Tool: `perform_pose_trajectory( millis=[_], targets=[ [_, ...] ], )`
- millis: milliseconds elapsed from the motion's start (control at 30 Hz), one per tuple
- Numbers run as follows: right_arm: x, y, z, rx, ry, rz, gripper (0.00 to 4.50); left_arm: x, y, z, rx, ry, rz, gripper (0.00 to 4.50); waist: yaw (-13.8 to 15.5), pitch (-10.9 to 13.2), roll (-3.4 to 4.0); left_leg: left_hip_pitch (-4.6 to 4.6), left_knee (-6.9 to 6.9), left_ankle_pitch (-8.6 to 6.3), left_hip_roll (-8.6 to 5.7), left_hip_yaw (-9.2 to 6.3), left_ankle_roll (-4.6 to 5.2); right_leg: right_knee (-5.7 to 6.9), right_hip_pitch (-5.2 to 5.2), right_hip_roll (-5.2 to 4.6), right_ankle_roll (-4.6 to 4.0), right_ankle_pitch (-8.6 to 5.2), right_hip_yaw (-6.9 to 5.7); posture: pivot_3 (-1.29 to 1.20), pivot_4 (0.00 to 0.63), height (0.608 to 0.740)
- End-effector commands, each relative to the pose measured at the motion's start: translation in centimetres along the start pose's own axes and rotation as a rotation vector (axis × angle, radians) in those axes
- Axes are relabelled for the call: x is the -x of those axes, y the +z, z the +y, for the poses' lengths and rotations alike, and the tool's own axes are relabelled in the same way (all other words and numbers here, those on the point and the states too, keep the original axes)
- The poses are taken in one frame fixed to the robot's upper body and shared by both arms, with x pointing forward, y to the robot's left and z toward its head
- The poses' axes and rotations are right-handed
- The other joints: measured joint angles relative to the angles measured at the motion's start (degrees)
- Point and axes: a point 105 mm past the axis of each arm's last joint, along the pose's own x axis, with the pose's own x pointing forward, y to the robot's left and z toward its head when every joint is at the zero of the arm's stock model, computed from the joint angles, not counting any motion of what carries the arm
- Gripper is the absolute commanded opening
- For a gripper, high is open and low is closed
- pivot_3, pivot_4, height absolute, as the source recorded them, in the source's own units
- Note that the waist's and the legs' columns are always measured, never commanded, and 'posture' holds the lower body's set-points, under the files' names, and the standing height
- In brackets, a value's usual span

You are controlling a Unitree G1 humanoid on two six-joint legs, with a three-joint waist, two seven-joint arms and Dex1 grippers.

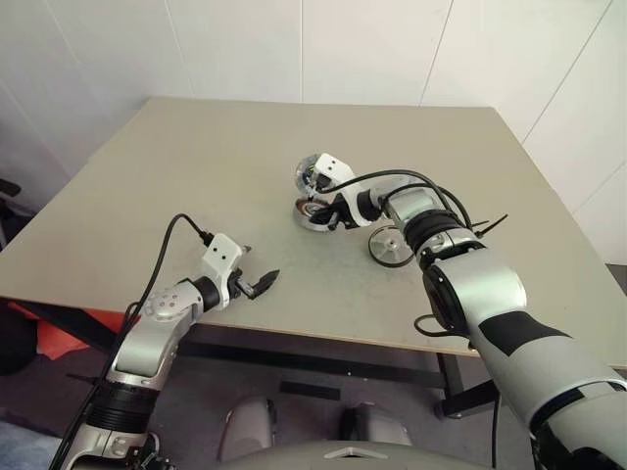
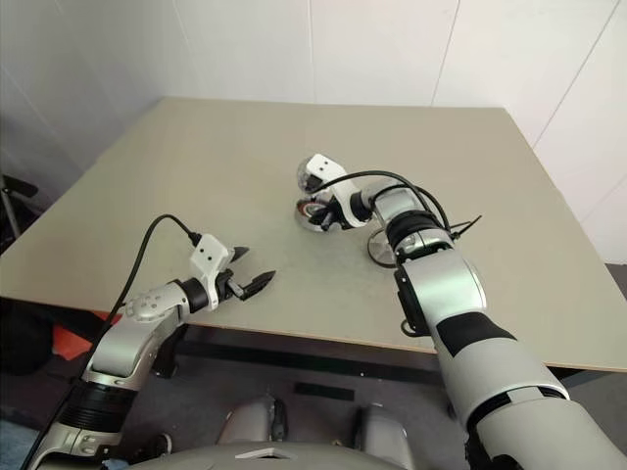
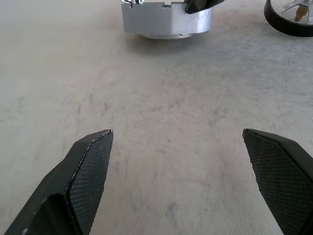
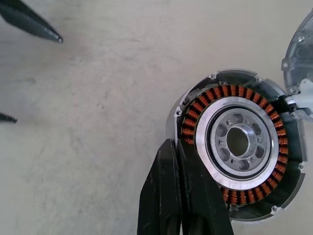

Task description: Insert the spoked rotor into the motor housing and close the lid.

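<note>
Spoked rotor (image 1: pixel 391 247) lies flat toward the surface's (image 1: pixel 196 176) right edge, beside the motor housing (image 4: pixel 238 142); rigid, probably slippery metal, best pinched across its rim. Right end effector (image 4: pixel 182 161) is closed, empty, over the housing; left end effector (image 1: pixel 257 284) spread wide.

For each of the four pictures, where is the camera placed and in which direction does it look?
Left and right eye views: on the head, looking forward and down over the table; both arms show.
Left wrist view: along the open left hand, low over the table toward the motor housing and spoked rotor.
Right wrist view: down past the shut right hand into the housing's copper windings.
All views share the housing.
</note>
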Motion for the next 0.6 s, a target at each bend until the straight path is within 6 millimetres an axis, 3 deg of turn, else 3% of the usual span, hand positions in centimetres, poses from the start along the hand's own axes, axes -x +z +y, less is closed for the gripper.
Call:
perform_pose_trajectory(
  millis=[33, 600],
  targets=[
    [1.5, 0.7, -0.6, 0.057, -0.007, -0.014, 0.02, -0.2, 1.3, 0.2, -0.039, -0.012, -0.042, 4.5, 0.1, 0.0, 0.0, 0.0, 0.0, 0.0, 0.0, 0.0, 0.0, 0.01, 0.01, 0.0, 0.0, 0.0, 0.0, 0.0, 0.0, 0.74],
    [3.9, -0.6, 3.4, 0.114, 0.106, -0.006, 0.02, -0.3, 1.2, 0.6, -0.048, -0.02, -0.039, 4.5, 0.2, 0.0, -0.06, 0.0, 0.06, -0.03, -0.01, 0.0, 0.08, -0.06, 0.07, 0.0, 0.07, -0.03, -0.01, 0.0, 0.0, 0.74]
  ],
)
